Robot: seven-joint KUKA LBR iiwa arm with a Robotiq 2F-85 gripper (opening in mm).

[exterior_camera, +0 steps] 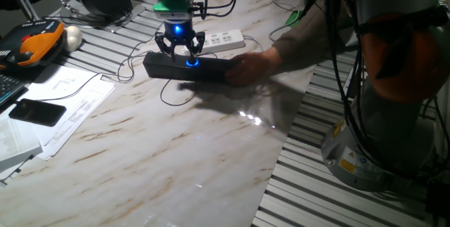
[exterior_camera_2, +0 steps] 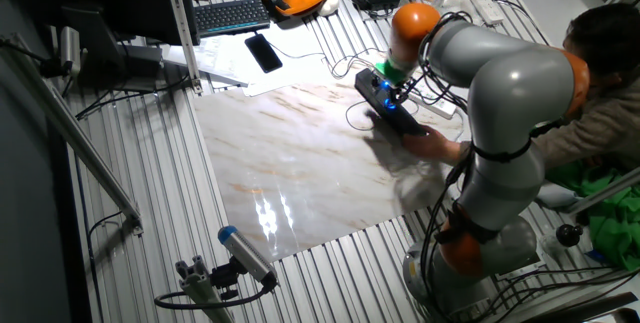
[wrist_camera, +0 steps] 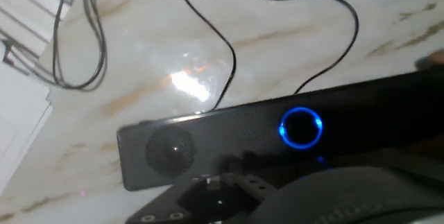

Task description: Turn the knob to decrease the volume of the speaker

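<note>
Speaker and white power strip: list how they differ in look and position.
The speaker is a matte black bar with a glowing blue knob; the white power strip shows no such light. The speaker is held right under the end effector, with a person's hand at one end; the power strip lies behind it, untouched. Both are long and slim, but only the strip lies flat on the marble table.

Readable text: none in any view.
Yellow sticker (exterior_camera: 349,158) on robot base (exterior_camera: 365,153): too small to read.
Papers (exterior_camera: 67,107) at table's left edge: print illegible.

The speaker (exterior_camera: 186,68) is held above the table (exterior_camera: 162,143), power strip (exterior_camera: 223,41) just behind it.
</note>
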